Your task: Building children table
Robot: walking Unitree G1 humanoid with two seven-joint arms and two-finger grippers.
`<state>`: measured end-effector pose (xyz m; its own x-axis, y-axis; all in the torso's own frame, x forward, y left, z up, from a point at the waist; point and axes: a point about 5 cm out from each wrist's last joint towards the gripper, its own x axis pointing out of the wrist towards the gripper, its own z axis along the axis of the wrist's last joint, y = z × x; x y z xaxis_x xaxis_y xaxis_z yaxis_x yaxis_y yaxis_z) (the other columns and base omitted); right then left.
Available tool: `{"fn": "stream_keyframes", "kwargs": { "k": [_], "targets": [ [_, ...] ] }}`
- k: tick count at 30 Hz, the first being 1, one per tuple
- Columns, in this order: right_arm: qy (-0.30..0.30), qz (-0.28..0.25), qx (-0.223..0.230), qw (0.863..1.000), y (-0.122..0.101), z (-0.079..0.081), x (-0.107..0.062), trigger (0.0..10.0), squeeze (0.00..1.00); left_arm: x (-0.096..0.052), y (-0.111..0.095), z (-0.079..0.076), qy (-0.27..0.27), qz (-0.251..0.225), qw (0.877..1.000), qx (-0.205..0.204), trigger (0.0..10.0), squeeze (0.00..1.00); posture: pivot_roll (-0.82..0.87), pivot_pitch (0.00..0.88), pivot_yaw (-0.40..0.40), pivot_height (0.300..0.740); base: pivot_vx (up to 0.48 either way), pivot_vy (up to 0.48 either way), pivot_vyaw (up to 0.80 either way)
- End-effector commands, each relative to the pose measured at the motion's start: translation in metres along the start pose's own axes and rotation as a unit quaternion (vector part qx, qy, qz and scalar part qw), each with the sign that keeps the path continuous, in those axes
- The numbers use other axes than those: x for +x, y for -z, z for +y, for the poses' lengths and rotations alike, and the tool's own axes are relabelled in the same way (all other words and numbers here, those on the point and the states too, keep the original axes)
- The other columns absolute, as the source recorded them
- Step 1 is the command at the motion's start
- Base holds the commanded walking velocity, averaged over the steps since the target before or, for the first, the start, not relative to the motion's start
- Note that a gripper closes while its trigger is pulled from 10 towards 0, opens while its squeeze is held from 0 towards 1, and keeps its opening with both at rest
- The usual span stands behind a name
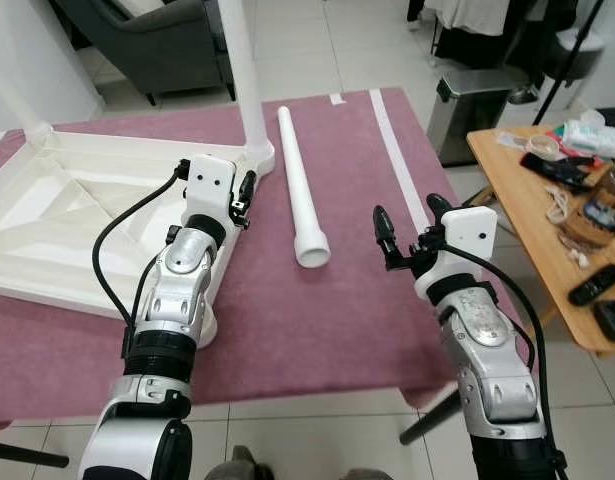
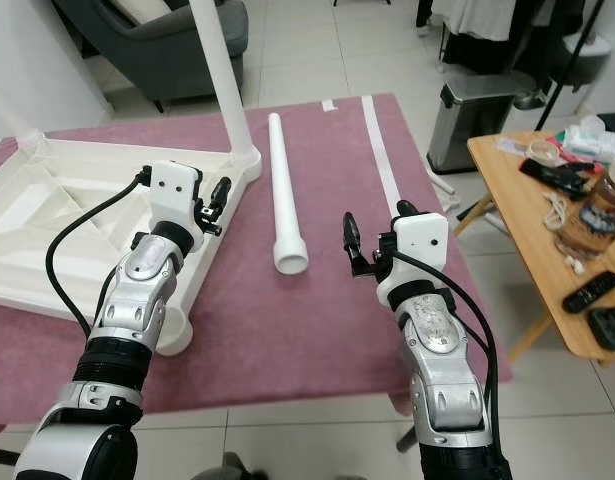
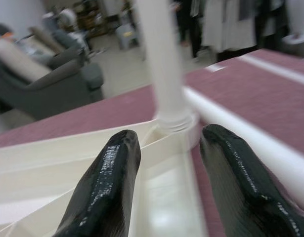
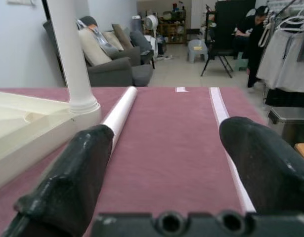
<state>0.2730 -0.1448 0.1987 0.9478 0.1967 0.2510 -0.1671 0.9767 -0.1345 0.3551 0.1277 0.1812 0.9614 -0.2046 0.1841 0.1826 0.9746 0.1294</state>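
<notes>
Smooth white plastic tabletop (image 1: 77,215) and loose leg tube (image 1: 302,190), matt woven mauve cloth (image 1: 317,320), glossy black fingers (image 3: 105,187), brushed silver metal arms (image 1: 487,350), pale wooden side table (image 1: 532,215)

Two silver, ribbed metal forearms are seen, each joined by black ring segments and topped by a white, rounded-cornered wrist housing marked with small dark dots. The left gripper (image 1: 245,200) and the right gripper (image 1: 407,228) are each formed of two long, glossy black fingers (image 3: 109,187) with blunt, rounded tips. A black cable is looped from each white housing down along the arm. Small round screw holes are visible in the black base below the right gripper's fingers (image 4: 67,187).
</notes>
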Motion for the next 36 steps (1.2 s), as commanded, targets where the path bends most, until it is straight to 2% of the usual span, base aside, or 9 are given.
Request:
{"fn": "stream_keyframes", "kwargs": {
  "k": [1, 11, 23, 26, 28, 29, 30, 31, 36],
  "targets": [
    [0.004, 0.001, -0.003, 1.0, 0.0, -0.003, -0.002, 10.0, 0.0, 0.0, -0.001, -0.002, -0.004, -0.002, 1.0, -0.006, 10.0, 0.0, -0.13, 0.066, 0.127, 0.74, 0.0, 0.0, 0.0],
    [-0.004, -0.001, -0.001, 1.0, -0.001, -0.001, -0.004, 10.0, 0.0, -0.006, -0.003, -0.008, 0.037, -0.013, 0.999, 0.015, 10.0, 0.0, -0.13, 0.07, 0.133, 0.74, 0.0, 0.0, 0.0],
    [-0.069, 0.005, 0.003, 0.998, -0.005, 0.014, -0.001, 10.0, 0.0, -0.008, -0.017, 0.011, 0.102, -0.014, 0.989, 0.104, 10.0, 0.0, -0.12, 0.08, 0.138, 0.74, 0.0, 0.0, 0.0],
    [-0.091, 0.065, -0.029, 0.993, 0.006, 0.023, 0.02, 10.0, 0.0, -0.026, -0.024, 0.021, 0.206, 0.006, 0.969, 0.136, 10.0, 0.0, -0.1, 0.093, 0.13, 0.74, 0.0, 0.0, 0.0],
    [-0.091, 0.065, -0.029, 0.993, 0.006, 0.023, 0.02, 10.0, 0.0, -0.026, -0.024, 0.021, 0.206, 0.006, 0.969, 0.136, 10.0, 0.0, -0.1, 0.093, 0.13, 0.74, 0.0, 0.0, 0.0],
    [-0.084, 0.1, -0.023, 0.991, 0.01, 0.024, 0.037, 10.0, 0.0, -0.045, -0.028, 0.026, 0.273, 0.02, 0.952, 0.138, 10.0, 0.0, -0.09, 0.098, 0.125, 0.74, 0.0, 0.0, 0.0],
    [-0.084, 0.1, -0.023, 0.991, 0.01, 0.024, 0.037, 10.0, 0.0, -0.045, -0.028, 0.026, 0.273, 0.02, 0.952, 0.138, 10.0, 0.0, -0.09, 0.098, 0.125, 0.74, 0.0, 0.0, 0.0],
    [-0.077, 0.128, -0.011, 0.989, 0.009, 0.025, 0.057, 10.0, 0.0, -0.07, -0.032, 0.029, 0.329, 0.037, 0.934, 0.134, 10.0, 0.0, -0.07, 0.109, 0.119, 0.74, 0.0, 0.0, 0.0],
    [-0.084, 0.164, 0.007, 0.983, 0.005, 0.03, 0.084, 10.0, 0.0, -0.097, -0.035, 0.031, 0.37, 0.062, 0.917, 0.135, 10.0, 0.0, -0.04, 0.116, 0.104, 0.74, 0.0, 0.0, 0.0]
  ]
}}
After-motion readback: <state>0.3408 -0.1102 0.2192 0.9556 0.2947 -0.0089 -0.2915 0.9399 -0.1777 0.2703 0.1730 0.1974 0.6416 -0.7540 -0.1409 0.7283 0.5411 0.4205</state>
